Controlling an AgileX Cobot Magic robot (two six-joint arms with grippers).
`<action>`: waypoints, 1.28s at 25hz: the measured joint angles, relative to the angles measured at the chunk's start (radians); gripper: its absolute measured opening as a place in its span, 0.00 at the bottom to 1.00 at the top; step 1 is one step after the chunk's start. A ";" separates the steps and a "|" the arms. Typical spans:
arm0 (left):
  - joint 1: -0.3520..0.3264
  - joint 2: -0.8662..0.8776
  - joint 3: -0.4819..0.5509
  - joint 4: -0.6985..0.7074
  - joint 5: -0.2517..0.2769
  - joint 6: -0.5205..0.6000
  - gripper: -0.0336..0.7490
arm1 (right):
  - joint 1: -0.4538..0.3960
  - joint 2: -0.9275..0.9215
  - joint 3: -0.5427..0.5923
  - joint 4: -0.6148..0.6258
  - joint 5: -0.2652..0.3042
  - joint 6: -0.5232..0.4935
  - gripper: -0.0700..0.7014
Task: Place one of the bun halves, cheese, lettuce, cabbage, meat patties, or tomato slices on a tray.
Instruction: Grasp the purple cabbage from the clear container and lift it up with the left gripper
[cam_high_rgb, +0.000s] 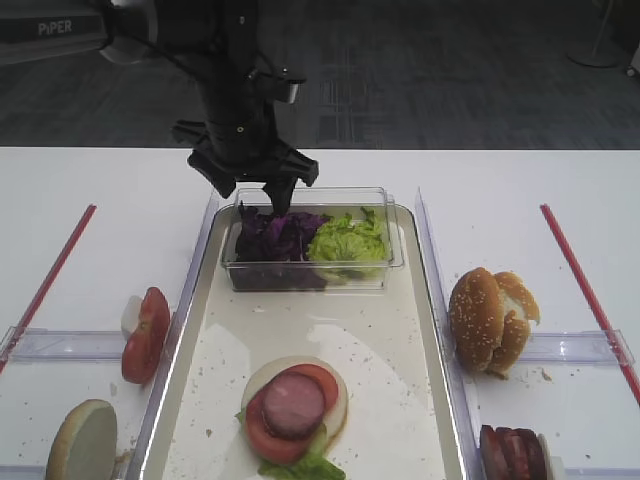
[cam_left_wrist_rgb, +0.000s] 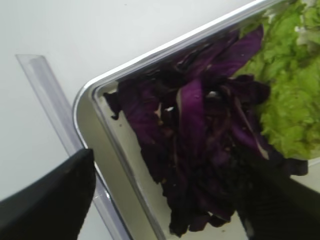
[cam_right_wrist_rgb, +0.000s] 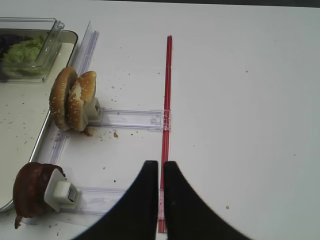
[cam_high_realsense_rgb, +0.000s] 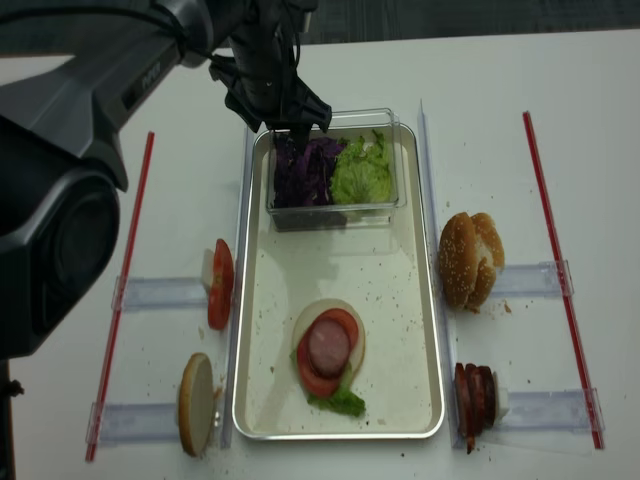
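**Left gripper over the cabbage: spatial entry and legible markings**

Item 1. Your left gripper hangs at the far end of the tray, jaws spread wide, nothing between them. In the left wrist view one black finger sits outside the tray's rim and the other sits over the leaves, so the jaws straddle the pile.

Item 2. The cabbage lies directly below that gripper, in the left half of a clear tub that stands on the tray. From the wrist view the dark strips run roughly from the gripper's near edge away towards the tub's far corner; the clump is loose, with no single clean axis. I judge a straight descent to be what the pick turns on.

Item 3. The lettuce fills the tub's right half, touching the cabbage. Drift right and you may take both.

Item 4. Your right gripper is well apart, over the bare desk beside a red strip, fingers wide open, holding nothing. The left arm is the nearer one.

Item 5. Mid-tray: a started stack of bun half, tomato slice and meat patty. More bun halves stand to the right of the tray.

Item 6. Writing: "PiPER" on the left arm housing. No other text is readable.
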 joint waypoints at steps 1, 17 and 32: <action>-0.009 0.002 0.000 -0.005 -0.004 0.000 0.69 | 0.000 0.000 0.000 0.000 0.000 0.000 0.97; -0.046 0.066 -0.001 -0.010 -0.069 0.000 0.46 | 0.000 0.000 0.000 0.000 0.000 0.000 0.97; -0.045 0.109 -0.001 0.024 -0.127 -0.011 0.35 | 0.000 0.000 0.000 0.000 0.000 0.000 0.97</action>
